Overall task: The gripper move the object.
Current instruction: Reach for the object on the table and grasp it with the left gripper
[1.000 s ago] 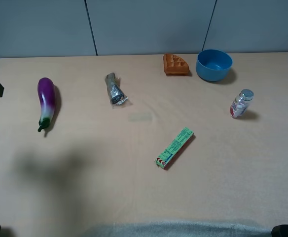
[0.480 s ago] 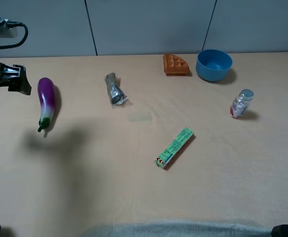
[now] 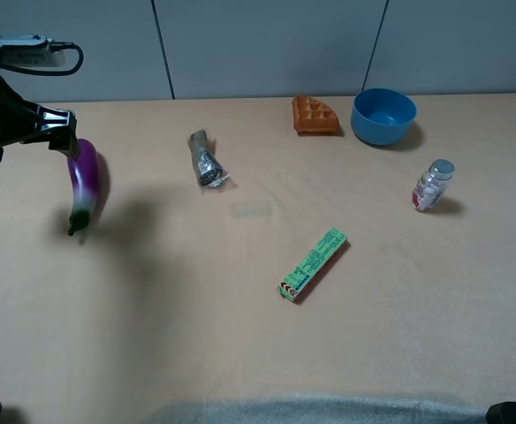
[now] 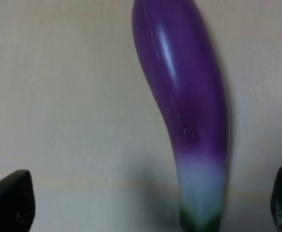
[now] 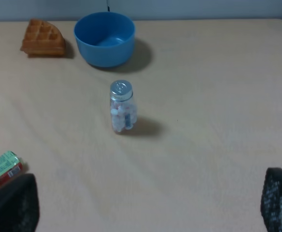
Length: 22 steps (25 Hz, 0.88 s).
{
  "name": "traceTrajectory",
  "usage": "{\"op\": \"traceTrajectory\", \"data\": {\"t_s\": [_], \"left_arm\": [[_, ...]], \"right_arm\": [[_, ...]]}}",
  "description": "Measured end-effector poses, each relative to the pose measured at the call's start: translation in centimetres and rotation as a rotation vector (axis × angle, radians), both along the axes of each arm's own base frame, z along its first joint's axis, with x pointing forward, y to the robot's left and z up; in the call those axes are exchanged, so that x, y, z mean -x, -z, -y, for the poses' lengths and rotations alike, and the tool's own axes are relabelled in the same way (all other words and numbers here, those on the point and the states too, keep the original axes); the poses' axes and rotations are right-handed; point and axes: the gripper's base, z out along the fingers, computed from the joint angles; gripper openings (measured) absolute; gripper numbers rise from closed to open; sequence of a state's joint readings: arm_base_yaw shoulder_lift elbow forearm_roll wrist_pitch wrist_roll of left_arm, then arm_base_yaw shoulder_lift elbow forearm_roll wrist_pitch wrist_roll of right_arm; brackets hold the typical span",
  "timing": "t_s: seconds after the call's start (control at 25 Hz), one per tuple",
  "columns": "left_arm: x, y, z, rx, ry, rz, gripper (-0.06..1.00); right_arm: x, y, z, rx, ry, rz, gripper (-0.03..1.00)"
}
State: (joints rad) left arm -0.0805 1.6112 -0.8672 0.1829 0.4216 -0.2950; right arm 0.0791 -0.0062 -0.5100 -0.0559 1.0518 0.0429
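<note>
The purple eggplant lies at the far left of the table, green stem toward the front. My left gripper hovers over its rounded far end, black housing and cables behind it. In the left wrist view the eggplant lies between the two spread fingertips, closer to one side; the left gripper is open and holds nothing. My right gripper is open and empty, its fingertips at the frame's corners, far from the eggplant.
A crumpled silver wrapper lies right of the eggplant. A green box lies mid-table. A waffle piece, a blue bowl and a small jar are at the back right.
My left arm has come in from the left edge and moved right, to over the eggplant's far end. The eggplant and the other things have not moved.
</note>
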Motion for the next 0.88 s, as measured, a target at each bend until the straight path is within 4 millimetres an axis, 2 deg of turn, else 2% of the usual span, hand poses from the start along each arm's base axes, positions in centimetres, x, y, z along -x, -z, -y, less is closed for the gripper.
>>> {"op": "traceTrajectory", "data": {"t_s": [0.44, 0.88], "left_arm": [[-2.0, 4.1, 0.6, 0.051, -0.033, -0.011, 0.98], [-3.0, 8.4, 1.9, 0.1, -0.046, -0.031, 0.98]], "right_arm": [[0.0, 0.0, 0.0, 0.0, 0.0, 0.0, 0.69], [0.0, 0.0, 0.0, 0.0, 0.0, 0.0, 0.69]]}}
